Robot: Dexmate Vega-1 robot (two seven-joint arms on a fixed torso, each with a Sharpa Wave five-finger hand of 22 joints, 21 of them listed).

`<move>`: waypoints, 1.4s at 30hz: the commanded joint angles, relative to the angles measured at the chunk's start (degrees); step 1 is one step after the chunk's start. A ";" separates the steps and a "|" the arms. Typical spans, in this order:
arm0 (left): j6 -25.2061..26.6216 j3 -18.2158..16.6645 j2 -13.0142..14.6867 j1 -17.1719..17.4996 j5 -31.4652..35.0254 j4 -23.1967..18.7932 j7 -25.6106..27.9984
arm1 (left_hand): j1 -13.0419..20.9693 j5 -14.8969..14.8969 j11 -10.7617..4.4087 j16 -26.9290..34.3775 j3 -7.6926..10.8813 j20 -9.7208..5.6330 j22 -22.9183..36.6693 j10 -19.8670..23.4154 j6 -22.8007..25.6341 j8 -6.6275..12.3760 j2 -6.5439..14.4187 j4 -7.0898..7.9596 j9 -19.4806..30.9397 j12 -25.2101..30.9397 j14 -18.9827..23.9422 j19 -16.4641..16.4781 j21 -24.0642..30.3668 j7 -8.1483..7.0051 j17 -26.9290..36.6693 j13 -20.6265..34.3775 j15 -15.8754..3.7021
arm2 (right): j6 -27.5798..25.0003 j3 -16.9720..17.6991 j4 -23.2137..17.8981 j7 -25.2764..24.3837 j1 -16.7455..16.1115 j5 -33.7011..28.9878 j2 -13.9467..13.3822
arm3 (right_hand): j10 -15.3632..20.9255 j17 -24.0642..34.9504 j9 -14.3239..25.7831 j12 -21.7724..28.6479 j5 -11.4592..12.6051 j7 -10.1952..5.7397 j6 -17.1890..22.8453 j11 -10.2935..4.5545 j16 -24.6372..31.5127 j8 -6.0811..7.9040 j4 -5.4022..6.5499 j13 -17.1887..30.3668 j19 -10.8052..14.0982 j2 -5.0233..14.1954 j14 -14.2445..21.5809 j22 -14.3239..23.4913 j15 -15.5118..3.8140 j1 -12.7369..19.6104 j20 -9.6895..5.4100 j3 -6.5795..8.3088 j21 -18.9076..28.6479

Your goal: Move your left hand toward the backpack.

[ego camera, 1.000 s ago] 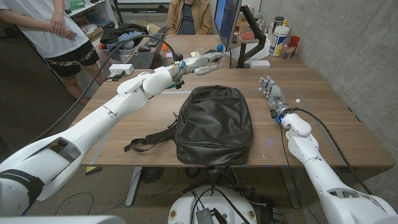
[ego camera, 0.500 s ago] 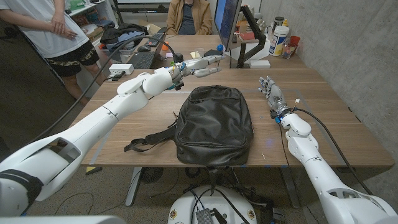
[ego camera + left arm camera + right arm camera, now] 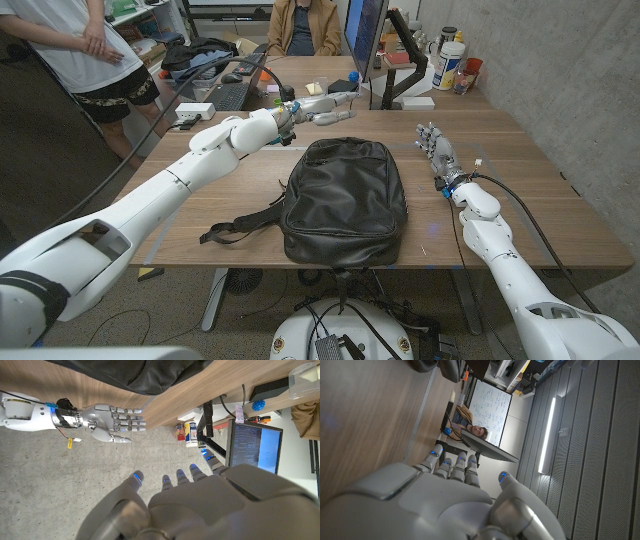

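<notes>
Black backpack (image 3: 345, 200) lies flat at the centre of the wooden table (image 3: 520, 215), straps trailing off toward 8 o'clock near the front edge. It looks like soft faux leather, slack and part-empty, so likely light and floppy, and its smooth skin may slip under fingers. Best hold is probably the top handle or a shoulder strap; the flat panel offers little to grab.

Left hand (image 3: 325, 100) hovers at 12 o'clock of the backpack, just past its far end, fingers stretched out and apart, holding nothing. It still needs to come back toward the bag.

Right hand (image 3: 437, 150) hovers above the table at 3 o'clock of the backpack, well apart, fingers straight and slightly spread, empty; it also shows in the left wrist view (image 3: 112, 415).

The table is smooth, bare wood grain. Beyond it a second desk carries a monitor (image 3: 364, 35), a keyboard (image 3: 227, 96) and bottles (image 3: 450, 60). A person (image 3: 75, 45) stands at 10 o'clock and another sits at 12. A grey concrete wall runs along the right.
</notes>
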 commanded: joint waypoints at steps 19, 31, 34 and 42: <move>1.78 1.64 0.01 -0.84 0.93 -0.50 -3.12 | 0.25 0.61 0.40 -0.06 0.02 0.74 0.30 -1.76 -1.19 0.05 0.60 0.26 0.08 0.29 -2.55 -2.62 -0.79 -0.17 0.24 0.26 -0.74 | 0.26 0.22 0.04 0.25 -0.16 0.19 -0.15 | 0.53 0.00 0.20 0.05 0.47 0.01 0.36 -0.16 -0.13 -0.20 -0.05 0.26 -1.47 3.89 0.10 0.28 -1.40 -0.29 -5.95 -0.01 -0.32; 2.68 1.77 0.38 -0.57 1.08 -1.58 -4.32 | 0.23 0.61 0.49 -0.08 -0.11 0.82 0.32 -2.10 -1.87 -0.04 0.53 0.30 0.10 0.28 -2.75 -2.76 -1.06 -0.43 0.26 0.27 -0.66 | 0.11 0.24 -0.68 0.14 -0.68 0.27 -0.24 | 0.45 -0.01 0.20 0.01 0.47 -0.08 0.33 -0.24 -0.15 -0.21 -0.05 0.26 -1.49 3.89 0.07 0.28 -1.42 -0.29 -5.94 -0.02 -0.51; 2.94 1.83 0.51 -0.46 1.12 -1.86 -4.72 | 0.22 0.62 0.52 -0.06 -0.13 0.83 0.32 -2.10 -1.95 -0.03 0.56 0.32 0.11 0.30 -2.75 -2.75 -1.10 -0.41 0.26 0.27 -0.67 | 0.09 0.23 -0.95 0.17 -0.85 0.32 -0.27 | 0.49 -0.01 0.20 0.03 0.47 -0.03 0.34 -0.18 -0.15 -0.21 -0.03 0.26 -1.44 3.89 0.07 0.29 -1.40 -0.31 -5.93 -0.02 -0.58; 3.73 2.01 0.81 -0.40 1.38 -2.40 -5.76 | 0.20 0.63 0.45 -0.05 -0.17 0.88 0.34 -2.15 -2.04 0.03 0.61 0.37 0.12 0.33 -2.78 -2.80 -1.23 -0.41 0.27 0.28 -0.62 | -0.15 0.21 -1.38 0.05 -1.13 0.36 -0.34 | 0.51 -0.01 0.20 0.03 0.47 -0.08 0.31 -0.21 -0.16 -0.22 -0.05 0.26 -1.42 3.90 0.06 0.29 -1.45 -0.29 -5.90 -0.02 -0.73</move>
